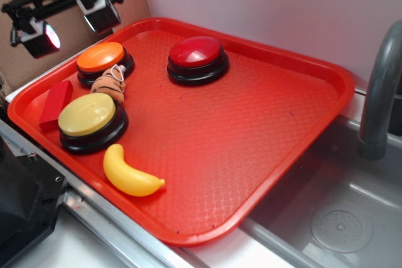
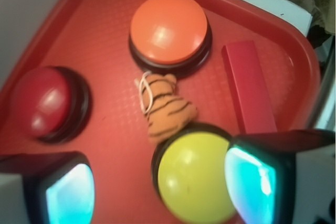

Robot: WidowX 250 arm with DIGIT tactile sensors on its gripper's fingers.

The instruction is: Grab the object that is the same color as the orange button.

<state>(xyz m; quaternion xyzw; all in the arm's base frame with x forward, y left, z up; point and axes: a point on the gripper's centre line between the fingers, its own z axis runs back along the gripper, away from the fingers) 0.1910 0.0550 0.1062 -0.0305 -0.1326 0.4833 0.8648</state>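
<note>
my gripper [image 1: 69,22] is spread wide, nothing between the fingers [image 2: 71,195], touching nothing. it hangs in the air above the far left corner of the red tray [image 1: 251,155], pointed down at the buttons. the little striped orange toy [image 2: 165,106] lies on the tray squeezed between the orange button [image 2: 169,29] and the yellow button [image 2: 195,177], right against both. the red block [image 2: 248,86] sits just beside them, the red button [image 2: 44,102] off on the other side.

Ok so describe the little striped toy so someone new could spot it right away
On the red tray, find the orange button and yellow button along one edge. The striped toy lies between them, the only lumpy, orange-tan thing with dark stripes, smaller than either button.
</note>
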